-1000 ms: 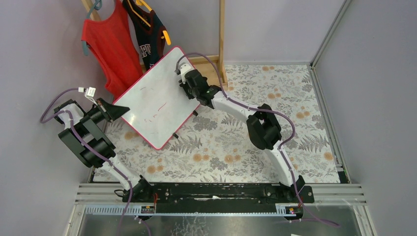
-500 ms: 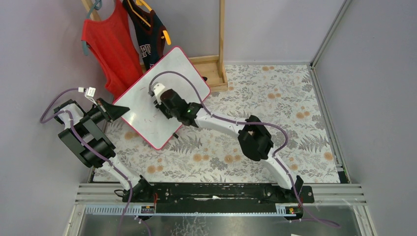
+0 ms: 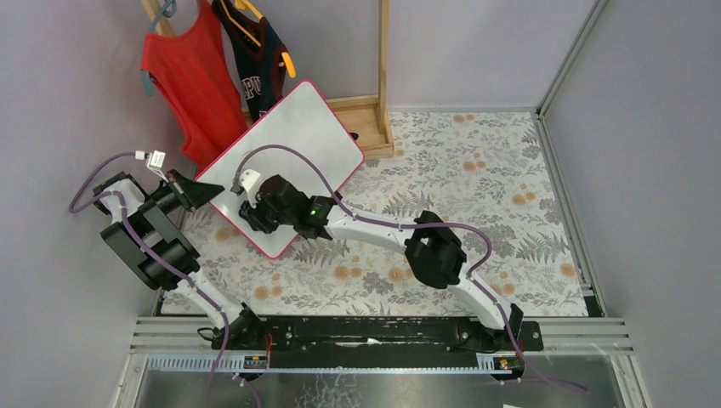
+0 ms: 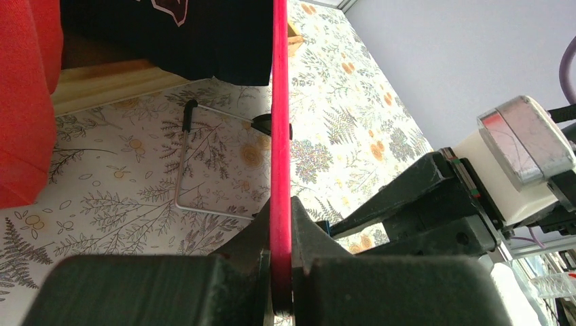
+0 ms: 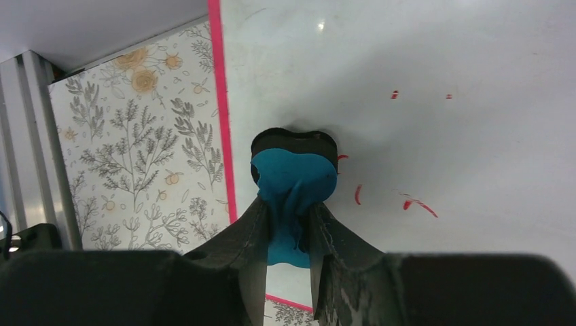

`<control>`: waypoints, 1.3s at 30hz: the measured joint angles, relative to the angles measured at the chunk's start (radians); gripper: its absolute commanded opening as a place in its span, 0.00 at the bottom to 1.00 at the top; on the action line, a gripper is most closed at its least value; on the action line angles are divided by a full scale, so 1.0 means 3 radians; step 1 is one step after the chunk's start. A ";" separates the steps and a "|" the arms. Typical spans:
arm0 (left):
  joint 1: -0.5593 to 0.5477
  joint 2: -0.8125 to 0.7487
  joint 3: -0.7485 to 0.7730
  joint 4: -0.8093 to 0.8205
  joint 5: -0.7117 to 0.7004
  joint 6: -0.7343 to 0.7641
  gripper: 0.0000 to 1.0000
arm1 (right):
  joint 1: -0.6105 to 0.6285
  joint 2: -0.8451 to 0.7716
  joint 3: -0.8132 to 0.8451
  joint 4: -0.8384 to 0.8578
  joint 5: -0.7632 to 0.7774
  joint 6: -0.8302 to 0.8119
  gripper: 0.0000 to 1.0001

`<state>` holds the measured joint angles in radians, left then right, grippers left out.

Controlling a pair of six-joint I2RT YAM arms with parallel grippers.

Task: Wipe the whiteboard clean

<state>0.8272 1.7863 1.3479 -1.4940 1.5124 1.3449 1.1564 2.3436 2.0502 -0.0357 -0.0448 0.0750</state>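
My right end effector [image 3: 253, 211] presses on the whiteboard [image 3: 310, 136], propped tilted at the far-left corner of the desk [image 3: 476, 204], while the left end effector [image 3: 202, 192] steadies its edge. Left wrist: jaws pinch the pink frame [image 4: 279, 102], bracing against sliding. Right wrist: jaws clamp a blue wiper [image 5: 296, 178] against the surface beside unerased red marks [image 5: 416, 203].
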 measured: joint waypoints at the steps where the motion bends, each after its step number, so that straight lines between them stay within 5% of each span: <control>1: 0.0001 0.0000 -0.0001 0.0000 0.0000 0.0001 0.00 | -0.0008 0.0001 0.0006 -0.0013 0.0013 -0.0010 0.00; 22: 0.0001 -0.0017 -0.0014 0.0017 0.0004 0.0003 0.00 | -0.0568 -0.0055 -0.0048 -0.0024 0.0727 -0.0192 0.00; 30: 0.0001 -0.0018 -0.0017 0.0013 0.0001 0.0005 0.00 | -0.0879 0.0024 0.0327 -0.0294 0.0927 -0.0278 0.00; 39: 0.0001 -0.0027 -0.0022 0.0013 0.0000 0.0006 0.00 | -0.0520 0.0203 0.0710 -0.0360 0.0777 -0.0281 0.00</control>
<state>0.8276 1.7782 1.3415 -1.4902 1.5124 1.3468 1.0004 2.4046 2.2631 -0.1436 0.1883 -0.0093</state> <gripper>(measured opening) 0.035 0.298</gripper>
